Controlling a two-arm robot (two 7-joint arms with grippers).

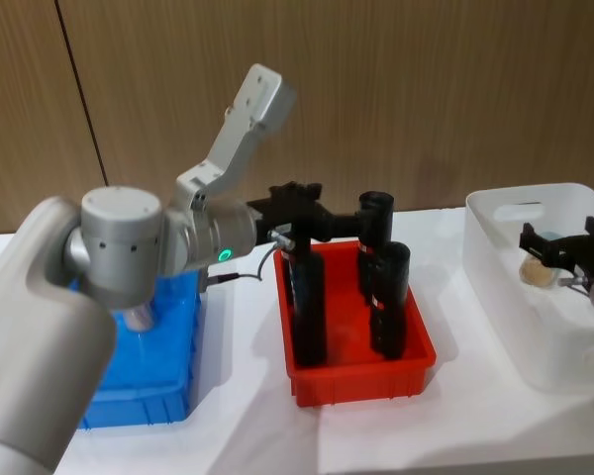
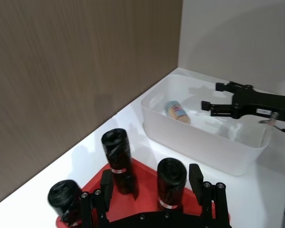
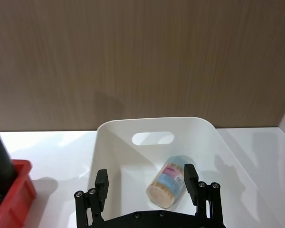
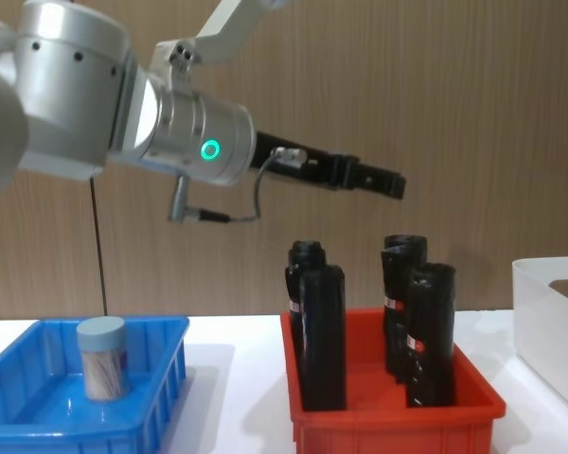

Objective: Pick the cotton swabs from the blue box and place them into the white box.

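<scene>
Right gripper [image 3: 146, 176] is held over the white box [image 3: 152, 121] with its fingers spread wide. Nothing is held or touched by them. One tub of cotton swabs [image 3: 170, 181] is seen lying on its side on the box floor, just below and between the fingers, so the placing step is judged done for this tub.

Left gripper [image 4: 379, 180] is poised high above the red bin [image 4: 398, 430] of black bottles [image 4: 322, 336]. Its fingers are likewise seen apart in its wrist view and are empty.

A second tub [image 4: 102, 357] is seen standing upright in the blue box [image 4: 175, 378], well below this gripper and off to its left. The next pick is judged to fall to the left arm. A swing away from the bottles and a straight descent over the lid are called for, with the fingers kept apart until the tub's sides are bracketed.
</scene>
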